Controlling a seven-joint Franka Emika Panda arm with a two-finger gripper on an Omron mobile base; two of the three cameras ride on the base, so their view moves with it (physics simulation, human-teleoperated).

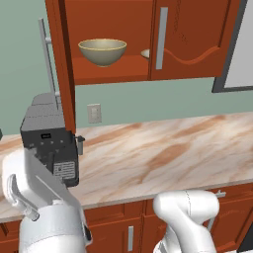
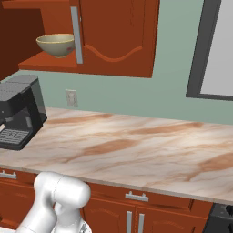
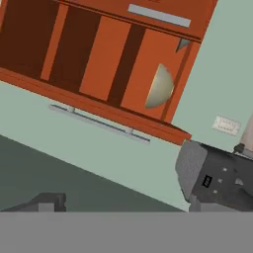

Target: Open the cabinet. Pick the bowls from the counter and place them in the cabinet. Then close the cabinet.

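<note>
Both bowls sit in the cabinet (image 1: 123, 59): deep bowl (image 1: 102, 51), shallow bowl (image 1: 145, 54) half hidden. Desk (image 1: 163, 148) bowl-free. Left door (image 1: 63, 74) open; closing remains. Fingers apart, empty.

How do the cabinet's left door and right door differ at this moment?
The left door is swung open, edge-on to the left base view; the right door is shut flat against the cabinet. Past the left door a tan bowl sits in full sight on the shelf; the right door hides all but a sliver of a second bowl. Both doors are red-brown wood with long vertical silver bar handles.
</note>
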